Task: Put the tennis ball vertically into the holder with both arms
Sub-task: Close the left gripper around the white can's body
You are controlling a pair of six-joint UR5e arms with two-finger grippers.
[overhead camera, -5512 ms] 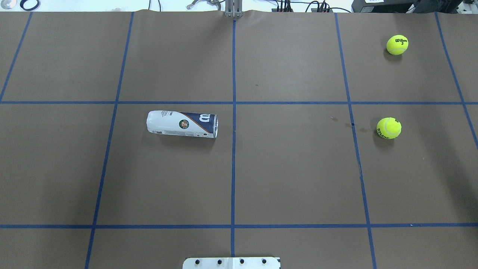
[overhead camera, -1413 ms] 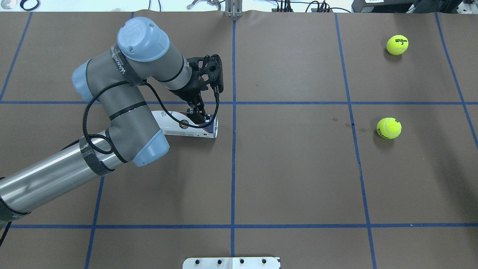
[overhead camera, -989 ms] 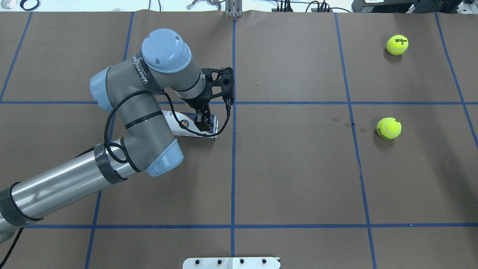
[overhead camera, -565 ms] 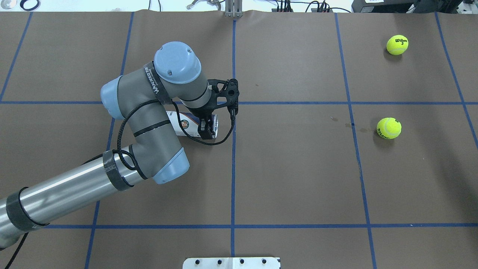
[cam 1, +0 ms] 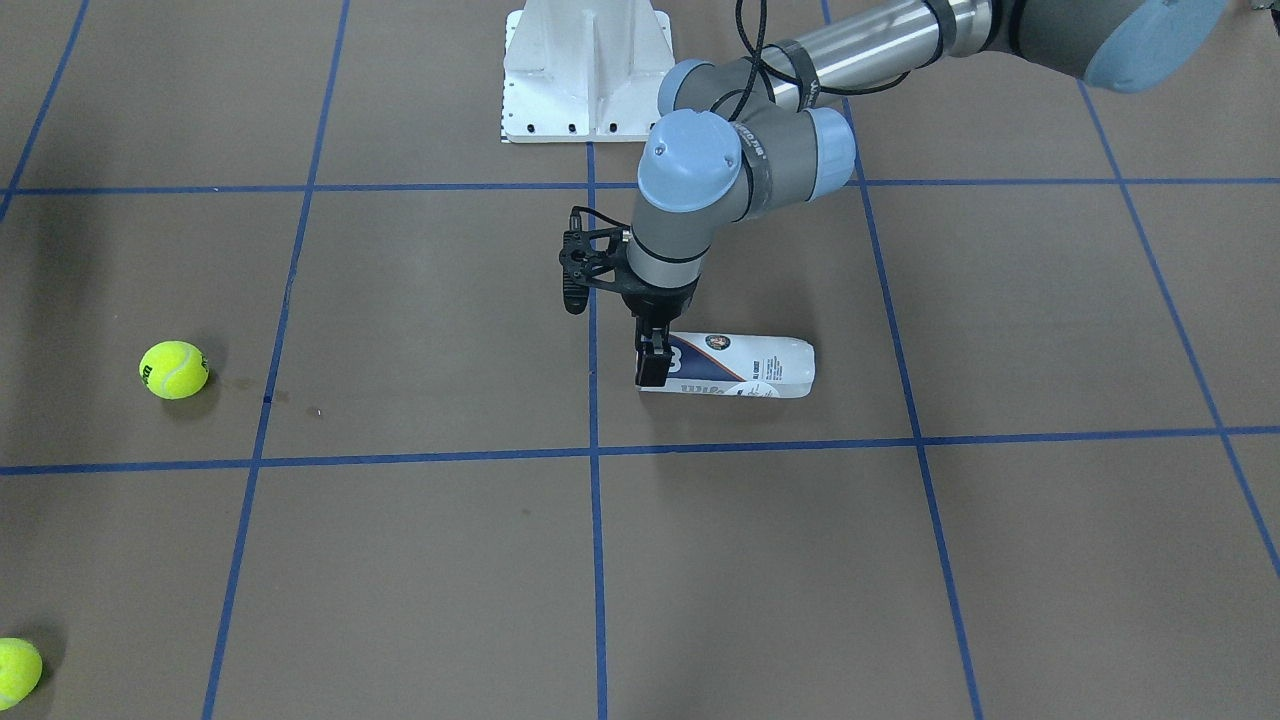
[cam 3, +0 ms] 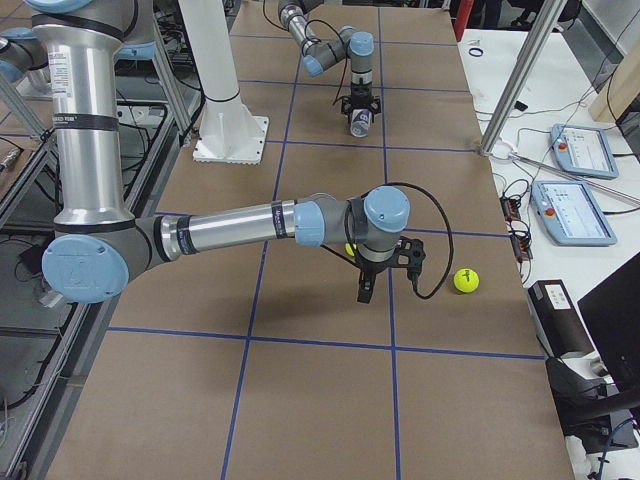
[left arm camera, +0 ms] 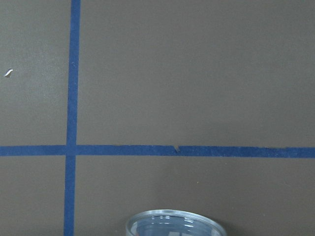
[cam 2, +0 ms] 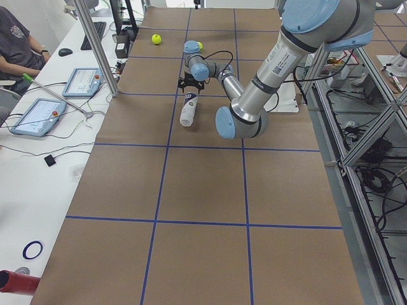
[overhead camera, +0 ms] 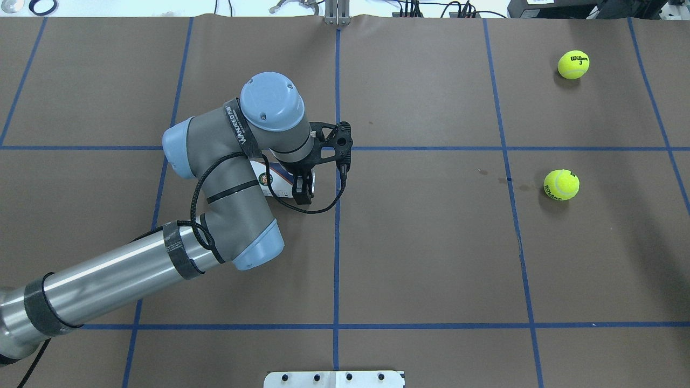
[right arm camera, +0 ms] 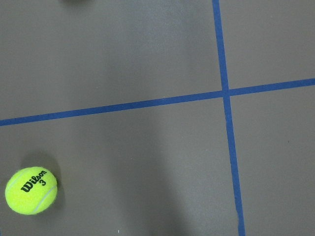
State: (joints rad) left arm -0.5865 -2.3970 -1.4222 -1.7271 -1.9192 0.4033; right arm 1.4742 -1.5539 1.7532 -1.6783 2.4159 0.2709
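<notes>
The holder (cam 1: 745, 368) lies on its side left of the table's middle, its open mouth toward the centre line. The left arm hides most of it from overhead, where only a strip of the holder (overhead camera: 274, 175) shows. My left gripper (cam 1: 650, 372) hangs open at the mouth end, fingers pointing down. The left wrist view catches only the holder's clear rim (left arm camera: 174, 223). One tennis ball (overhead camera: 561, 184) rests at mid right, another tennis ball (overhead camera: 573, 64) at far right. My right gripper (cam 3: 363, 292) hovers near them; I cannot tell whether it is open or shut.
The white pedestal base (cam 1: 585, 70) stands at the robot's edge of the table. Blue tape lines cross the brown table cover. A seated person (cam 2: 16, 38) and tablets are beside the table's far long edge, and metal posts (cam 3: 525, 70) stand there too.
The left arm came in and slid right along the holder to its open end. The holder and both balls have stayed where they were.
</notes>
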